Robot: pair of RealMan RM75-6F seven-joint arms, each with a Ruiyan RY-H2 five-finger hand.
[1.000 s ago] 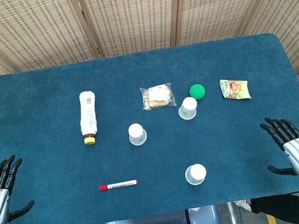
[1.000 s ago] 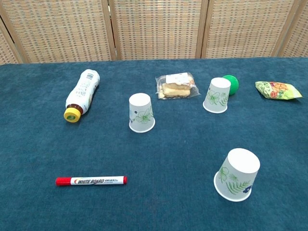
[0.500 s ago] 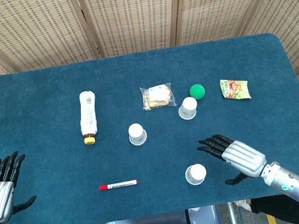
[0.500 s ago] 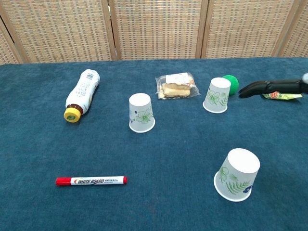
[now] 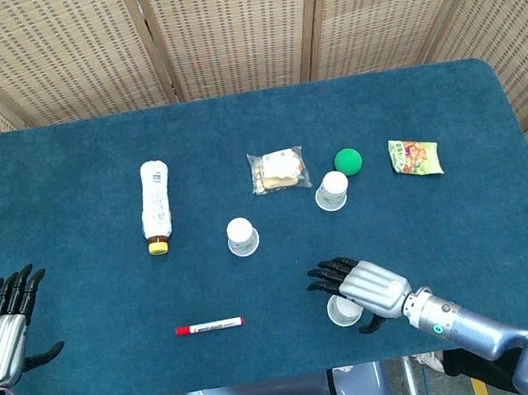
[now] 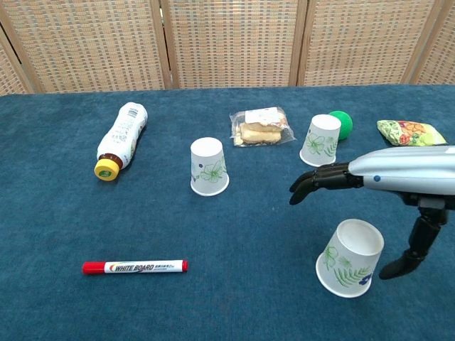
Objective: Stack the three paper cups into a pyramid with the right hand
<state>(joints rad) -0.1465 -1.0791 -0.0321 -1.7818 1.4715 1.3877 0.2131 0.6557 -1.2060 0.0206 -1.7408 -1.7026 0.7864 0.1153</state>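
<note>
Step in hand: reach for 1st cup. Right hand (image 6: 398, 170) is spread open, empty, above near upside-down white leaf-print paper cup (image 6: 350, 258); next, fingers need lowering & closing round it.

Wall: woven screens (image 5: 234, 20) with wood posts are standing behind.
Table (image 5: 57, 171): a blue cloth is covering it.

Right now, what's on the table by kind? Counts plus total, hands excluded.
Paper cups: 3 (near cup, middle cup, far cup)
Bottle: 1
Marker: 1
Snack packets: 2 (clear pack, green bag)
Green ball: 1
Total: 8
</note>
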